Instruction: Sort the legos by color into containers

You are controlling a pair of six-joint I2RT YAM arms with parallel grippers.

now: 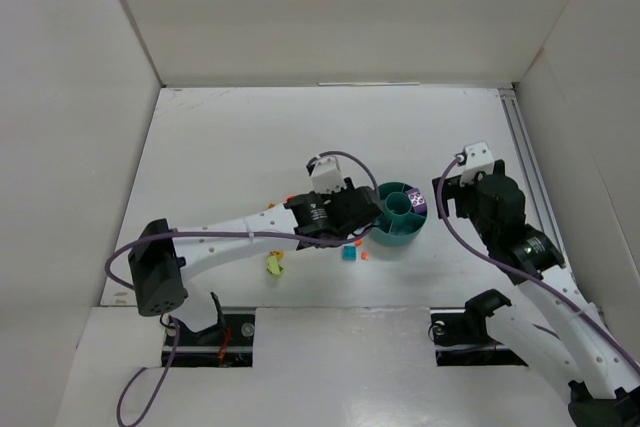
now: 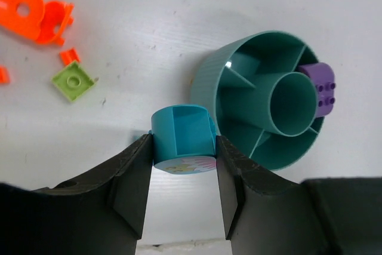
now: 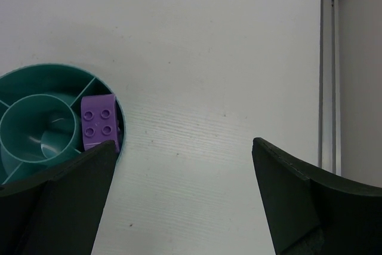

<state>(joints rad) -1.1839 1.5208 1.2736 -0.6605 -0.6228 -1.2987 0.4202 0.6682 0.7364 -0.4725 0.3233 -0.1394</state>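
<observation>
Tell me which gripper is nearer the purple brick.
Right. The right gripper, open, is beside the purple brick, outside the dish; the left gripper, clamping a teal piece, sits across the dish.

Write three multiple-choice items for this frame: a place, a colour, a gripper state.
1. Where is the purple brick? A on the table; B in an outer wedge of the dish; C in the centre cup.
2. What colour is the piece in the left gripper? A orange; B lime; C teal.
3. The right gripper is: A open and empty; B shut on a brick; C shut, empty.
B: it sits in a wedge. C: the held piece is teal. A: its jaws stand wide apart, nothing between.
</observation>
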